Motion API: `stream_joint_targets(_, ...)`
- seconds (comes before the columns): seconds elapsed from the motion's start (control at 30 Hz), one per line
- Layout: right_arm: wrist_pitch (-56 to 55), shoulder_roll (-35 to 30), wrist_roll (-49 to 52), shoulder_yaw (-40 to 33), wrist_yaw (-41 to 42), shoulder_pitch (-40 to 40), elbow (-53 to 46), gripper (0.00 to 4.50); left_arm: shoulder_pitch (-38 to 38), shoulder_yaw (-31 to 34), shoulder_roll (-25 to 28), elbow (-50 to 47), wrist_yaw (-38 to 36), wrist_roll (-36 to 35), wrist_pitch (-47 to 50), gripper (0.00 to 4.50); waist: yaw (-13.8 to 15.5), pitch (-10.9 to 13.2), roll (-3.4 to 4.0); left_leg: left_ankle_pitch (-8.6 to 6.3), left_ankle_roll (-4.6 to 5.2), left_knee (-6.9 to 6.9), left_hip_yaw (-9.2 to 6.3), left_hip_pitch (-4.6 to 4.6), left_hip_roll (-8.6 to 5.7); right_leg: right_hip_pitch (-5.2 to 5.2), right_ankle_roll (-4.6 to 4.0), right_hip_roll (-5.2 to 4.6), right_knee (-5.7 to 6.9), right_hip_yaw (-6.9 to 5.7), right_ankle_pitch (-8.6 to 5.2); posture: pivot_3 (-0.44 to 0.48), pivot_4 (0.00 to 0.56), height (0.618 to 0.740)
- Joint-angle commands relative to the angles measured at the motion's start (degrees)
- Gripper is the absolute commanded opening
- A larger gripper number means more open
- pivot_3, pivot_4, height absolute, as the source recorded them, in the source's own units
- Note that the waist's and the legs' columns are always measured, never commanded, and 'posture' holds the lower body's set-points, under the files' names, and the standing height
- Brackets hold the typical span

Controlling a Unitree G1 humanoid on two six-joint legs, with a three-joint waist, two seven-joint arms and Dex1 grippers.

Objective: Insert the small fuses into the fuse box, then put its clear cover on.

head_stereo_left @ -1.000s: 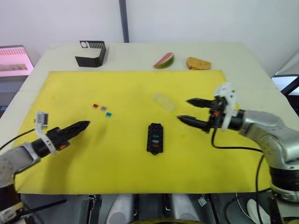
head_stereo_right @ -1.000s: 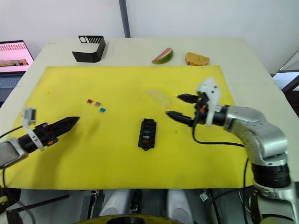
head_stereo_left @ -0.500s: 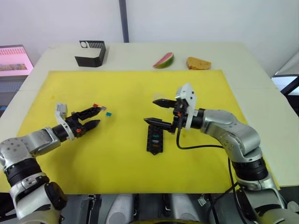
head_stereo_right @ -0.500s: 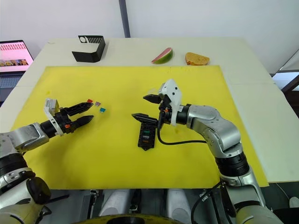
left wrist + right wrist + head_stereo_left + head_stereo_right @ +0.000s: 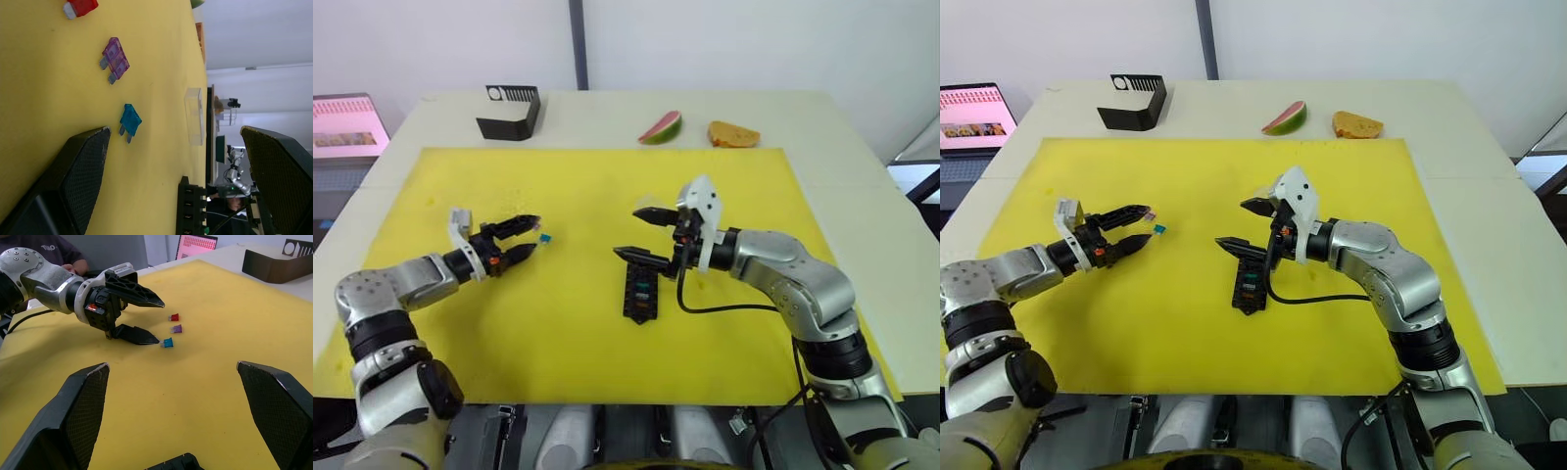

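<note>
Reaching toward the loose fuses, the left tool (image 5: 521, 240) sits low over the yellow mat (image 5: 568, 333) with its two black fingers spread and nothing between them. The teal fuse (image 5: 130, 120) lies just beyond its fingertips, almost touching the lower one in the right wrist view, with its metal legs pointing back toward the tool. The purple fuse (image 5: 115, 59) and the red fuse (image 5: 79, 7) lie a little farther on, in a loose line leading away from the teal one. So the teal chip is the nearest target, and the left arm is plainly the nearer arm to all three.

The right tool (image 5: 641, 235) hovers released and empty at the far end of the fuse box (image 5: 639, 291), one finger above the block and one higher up. The box lies mid-mat with its long axis running toward and away from the robot, well apart from the loose chips. Some slots appear already filled (small coloured dots show in them, though which colours is hard to tell). The clear cover (image 5: 194, 116) rests flat on the mat beyond the box, slightly to its right and away from the loose fuses, not yet fitted.

The next pinch probably needs the left fingers to straddle the teal chip's narrow body.
</note>
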Motion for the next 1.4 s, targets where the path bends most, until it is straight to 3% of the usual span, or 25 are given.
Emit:
stream_joint_targets(0.03, -0.4, -0.5, 0.0, -1.2, -0.4, -0.2, -2.1, 4.41, -1.4, -2.3, -1.7, 0.8, -0.5, 1.5, 0.0, 4.50, 0.0, 0.0, 0.00, 0.00, 0.00, 0.00, 0.00, 0.00, 0.00, 0.00, 0.00, 0.00, 0.00, 0.00, 0.00, 0.000, 0.150, 0.740)
stream_joint_targets(0.3, -0.4, -1.0, -0.8, -1.2, -1.0, -0.1, -2.2, 4.41, -1.9, -4.2, -2.6, 0.8, -1.6, 5.0, -0.4, 4.50, -0.1, 0.0, 0.00, 0.00, 0.00, 0.00, -0.01, 0.00, 0.00, 0.00, 0.00, 0.00, 0.00, 0.00, 0.00, 0.000, 0.150, 0.740)
stream_joint_targets(0.4, -0.4, -1.4, -0.8, -1.5, -1.1, -0.1, -2.2, 4.50, -1.7, -3.7, -2.6, 1.5, -1.6, 6.3, -1.8, 3.62, -0.1, 0.0, 0.00, 0.00, 0.00, 0.00, -0.02, 0.00, 0.00, 0.00, 0.00, 0.00, 0.00, 0.00, 0.00, 0.000, 0.150, 0.740)
stream_joint_targets(0.5, -0.4, -1.8, -0.8, -1.7, -1.2, -0.1, -2.2, 4.50, -1.7, -3.5, -2.6, 1.8, -1.9, 7.1, -1.7, 2.13, -0.2, 0.0, 0.00, 0.00, 0.00, 0.00, -0.02, 0.00, 0.00, -0.01, 0.00, 0.00, 0.00, 0.00, 0.00, 0.000, 0.150, 0.740)
stream_joint_targets(0.63, -0.5, -2.3, -0.7, -1.8, -1.3, -0.4, -2.0, 4.50, -1.7, -3.9, -3.0, 1.4, -2.0, 8.0, -2.6, 2.13, -0.3, 0.0, 0.00, 0.00, 0.00, -0.02, -0.02, 0.00, 0.00, -0.03, 0.00, 0.00, 0.00, 0.00, 0.00, 0.000, 0.150, 0.740)
stream_joint_targets(0.67, -0.6, -2.4, -0.8, -1.8, -1.4, -0.4, -2.0, 4.50, -1.2, -4.7, -3.2, 0.5, -2.2, 8.6, -3.7, 1.92, -0.2, 0.0, 0.00, 0.00, 0.00, -0.02, -0.02, 0.00, 0.00, -0.02, 0.00, 0.00, 0.00, 0.00, 0.00, 0.000, 0.150, 0.740)
stream_joint_targets(0.7, -0.6, -2.4, -0.8, -1.8, -1.4, -0.5, -1.9, 4.50, -1.0, -5.0, -3.4, 0.0, -2.0, 9.0, -4.3, 1.69, -0.2, 0.0, 0.00, 0.00, 0.00, -0.02, -0.02, 0.00, 0.00, -0.02, 0.00, 0.00, 0.00, 0.00, 0.00, 0.000, 0.150, 0.740)
stream_joint_targets(0.8, -0.7, -2.5, -1.0, -1.8, -1.4, -0.6, -1.7, 4.50, -0.6, -5.1, -3.7, -0.8, -2.2, 9.2, -4.7, 0.32, -0.3, 0.0, 0.00, 0.00, 0.00, -0.02, -0.02, 0.00, 0.00, -0.01, 0.00, 0.00, -0.01, 0.01, 0.00, 0.000, 0.150, 0.740)
stream_joint_targets(0.83, -0.7, -2.6, -1.0, -1.8, -1.4, -0.7, -1.6, 4.50, -0.4, -5.1, -3.7, -1.3, -2.3, 9.2, -4.8, 0.05, -0.3, 0.0, 0.01, 0.00, 0.00, -0.02, -0.02, 0.00, 0.00, -0.02, 0.00, 0.00, -0.01, 0.01, 0.00, 0.000, 0.150, 0.740)
stream_joint_targets(0.97, -0.4, -3.0, -0.8, -2.1, -1.3, -0.7, -2.0, 4.50, -0.3, -4.3, -3.4, -3.8, -2.7, 8.1, -4.2, 0.05, -0.3, 0.0, 0.02, 0.00, -0.01, -0.03, -0.02, 0.00, 0.01, -0.03, 0.00, 0.00, 0.00, 0.01, 0.00, 0.000, 0.150, 0.740)
stream_joint_targets(1.13, 3.3, -4.0, 3.2, -5.4, -2.0, 0.5, -5.2, 4.50, -0.8, -4.2, -3.0, -14.4, -3.8, 3.4, 0.4, 0.05, -0.3, 0.0, -0.01, 0.00, 0.00, -0.03, -0.04, -0.08, 0.02, -0.08, 0.00, 0.00, -0.02, 0.01, 0.00, 0.000, 0.150, 0.740)
stream_joint_targets(1.23, 10.4, -2.0, 12.2, -10.3, -3.9, 0.4, -7.2, 4.50, -0.8, -6.7, -3.0, -25.5, -6.9, -1.9, 3.5, 0.05, -0.3, 0.0, -0.05, 0.00, 0.00, -0.03, -0.05, -0.12, 0.03, -0.11, 0.00, 0.00, -0.05, 0.01, 0.00, 0.000, 0.150, 0.740)
stream_joint_targets(1.4, 22.7, -0.7, 28.5, -15.7, -6.6, -1.7, -6.6, 4.50, -2.2, -10.2, -3.0, -34.2, -10.5, -10.7, 7.7, 0.05, -0.5, 0.0, -0.04, 0.00, 0.00, -0.04, -0.05, -0.11, 0.05, -0.09, 0.00, 0.00, -0.05, 0.01, 0.00, 0.000, 0.150, 0.740)
